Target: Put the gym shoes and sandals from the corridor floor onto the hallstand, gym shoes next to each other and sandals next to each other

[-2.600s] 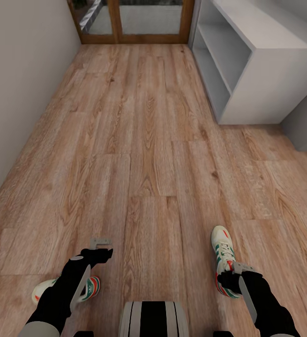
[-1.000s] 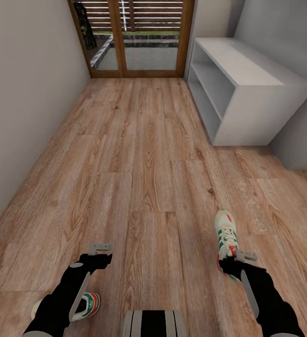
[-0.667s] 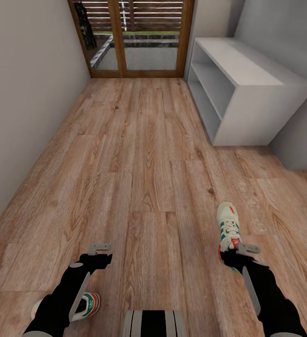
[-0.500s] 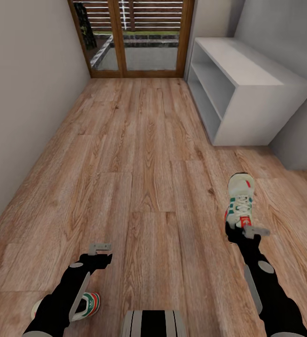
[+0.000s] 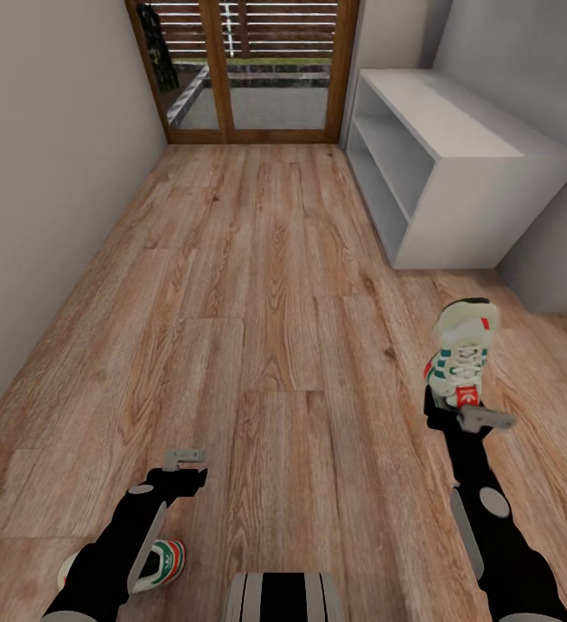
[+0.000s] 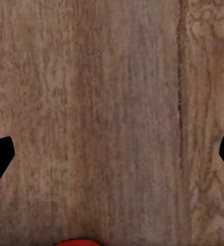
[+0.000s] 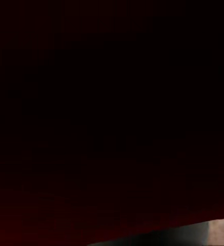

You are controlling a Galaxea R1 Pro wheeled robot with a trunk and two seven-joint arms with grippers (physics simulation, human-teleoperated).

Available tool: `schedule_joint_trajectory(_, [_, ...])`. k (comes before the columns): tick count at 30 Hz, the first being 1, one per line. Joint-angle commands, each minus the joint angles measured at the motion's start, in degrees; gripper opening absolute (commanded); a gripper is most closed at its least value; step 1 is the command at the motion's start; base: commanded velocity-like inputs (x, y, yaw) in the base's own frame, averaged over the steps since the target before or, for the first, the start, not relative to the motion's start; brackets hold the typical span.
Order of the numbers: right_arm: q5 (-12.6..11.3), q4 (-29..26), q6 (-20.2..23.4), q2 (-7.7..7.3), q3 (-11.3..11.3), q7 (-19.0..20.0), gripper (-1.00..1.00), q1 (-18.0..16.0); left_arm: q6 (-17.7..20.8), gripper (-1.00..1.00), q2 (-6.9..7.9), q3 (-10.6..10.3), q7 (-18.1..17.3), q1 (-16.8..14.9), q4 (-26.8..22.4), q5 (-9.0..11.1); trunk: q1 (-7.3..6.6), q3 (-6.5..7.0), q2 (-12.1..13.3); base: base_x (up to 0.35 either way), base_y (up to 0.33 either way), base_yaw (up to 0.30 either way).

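— Right gripper: how do we hold?
— Clamped on one gym shoe, lifted toe-forward, arm stretched ahead. Second shoe lies beneath our left gripper, fingers spread, empty.
— Room?
— Bare corridor floor reaches the hallstand ahead-right.

No lettering can be read; the gym shoe tongue tag is blurred.
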Motion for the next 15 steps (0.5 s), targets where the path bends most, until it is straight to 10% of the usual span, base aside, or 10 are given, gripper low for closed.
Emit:
schedule_joint_trajectory(1, [-0.1, 0.0, -1.1, -0.05, 0.0, 0.0, -1.0, 0.0, 0.0, 1.0, 0.0, 0.0, 0.0, 0.0, 0.0, 0.0, 0.0, 0.0, 0.0, 0.0, 0.0, 0.0])
schedule_joint_trajectory(15, [0.4, 0.0, -3.1, 0.23, 0.1, 0.0, -1.0, 0.0, 0.0, 1.0, 0.0, 0.0, 0.0, 0.0, 0.0, 0.3, 0.0, 0.0, 0.0, 0.0, 0.0, 0.0])
